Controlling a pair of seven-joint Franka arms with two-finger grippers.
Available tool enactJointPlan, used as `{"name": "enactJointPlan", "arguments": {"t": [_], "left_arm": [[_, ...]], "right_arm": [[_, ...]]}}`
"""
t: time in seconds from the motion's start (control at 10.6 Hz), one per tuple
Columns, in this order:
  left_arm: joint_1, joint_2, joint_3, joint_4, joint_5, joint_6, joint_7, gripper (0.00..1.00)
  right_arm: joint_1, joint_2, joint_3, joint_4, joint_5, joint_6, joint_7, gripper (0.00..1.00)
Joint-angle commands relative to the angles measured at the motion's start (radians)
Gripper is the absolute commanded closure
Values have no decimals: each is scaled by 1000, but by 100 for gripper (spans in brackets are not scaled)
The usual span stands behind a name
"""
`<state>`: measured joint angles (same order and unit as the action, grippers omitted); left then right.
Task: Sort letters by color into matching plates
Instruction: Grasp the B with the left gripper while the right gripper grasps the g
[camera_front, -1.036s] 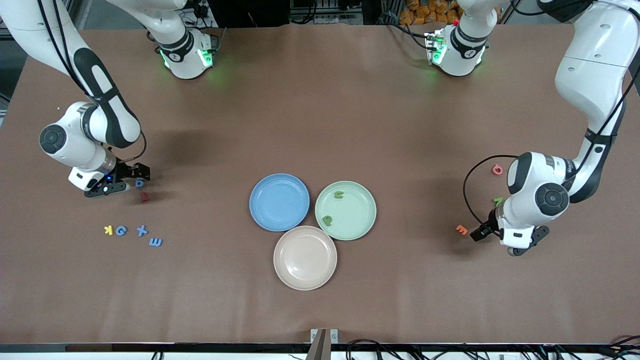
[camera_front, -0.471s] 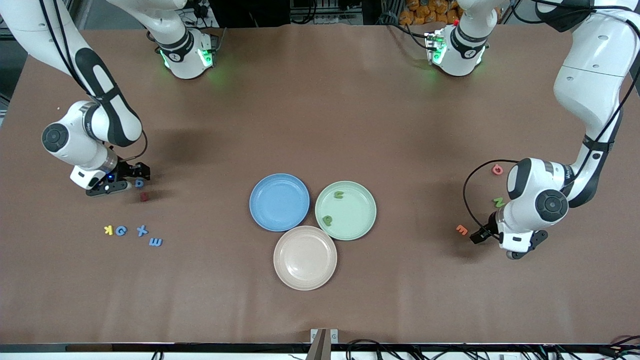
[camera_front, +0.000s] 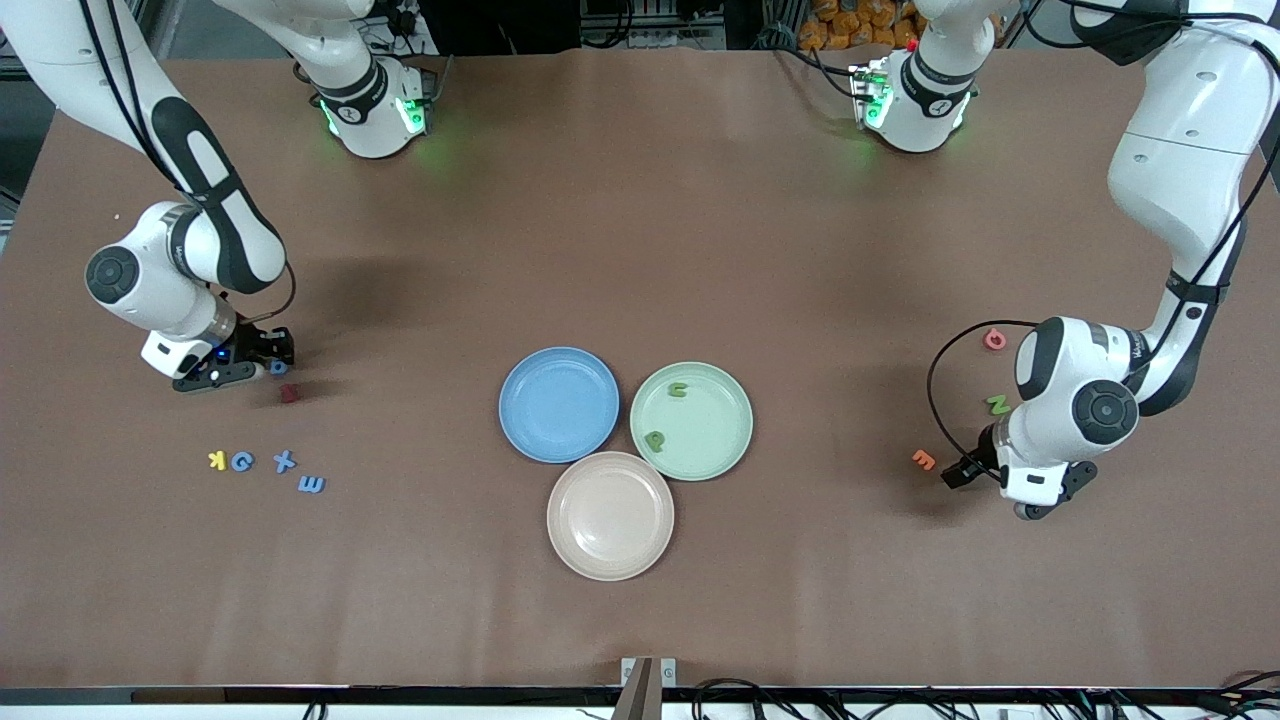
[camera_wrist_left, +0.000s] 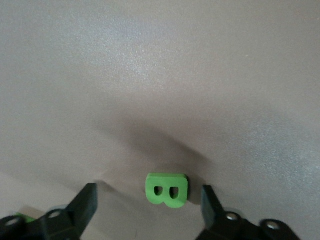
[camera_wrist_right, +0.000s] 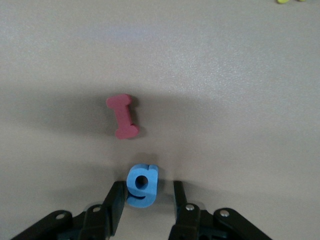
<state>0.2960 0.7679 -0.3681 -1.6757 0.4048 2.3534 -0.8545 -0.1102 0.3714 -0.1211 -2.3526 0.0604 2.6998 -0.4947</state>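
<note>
Once the right gripper (camera_wrist_right: 145, 200) pinches the blue letter (camera_wrist_right: 141, 186), it should lift straight; the left gripper (camera_wrist_left: 149, 202) spreads wide around the green letter (camera_wrist_left: 167, 190).

Blue plate (camera_front: 558, 404), pale green plate (camera_front: 691, 421) holding two green letters (camera_front: 656, 439), empty beige plate (camera_front: 610, 515), clustered mid-table; remaining letters (camera_front: 311, 484) scattered near both end edges
</note>
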Motion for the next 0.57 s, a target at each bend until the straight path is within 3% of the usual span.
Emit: {"name": "enactJointPlan", "arguments": {"t": [0.0,0.09,0.47], "left_arm": [[-2,13,6,25,-26,-8,19,96],[-2,13,9,24,-29,-8,12,100],[-3,11,9,25,-26,-8,11,100]], "right_arm": [[-3,18,4,-8,7,29,-13,56],[-3,21,4,-7,9,32,-13,58],[-3,27,6,1,13,32,-12,66]]}}
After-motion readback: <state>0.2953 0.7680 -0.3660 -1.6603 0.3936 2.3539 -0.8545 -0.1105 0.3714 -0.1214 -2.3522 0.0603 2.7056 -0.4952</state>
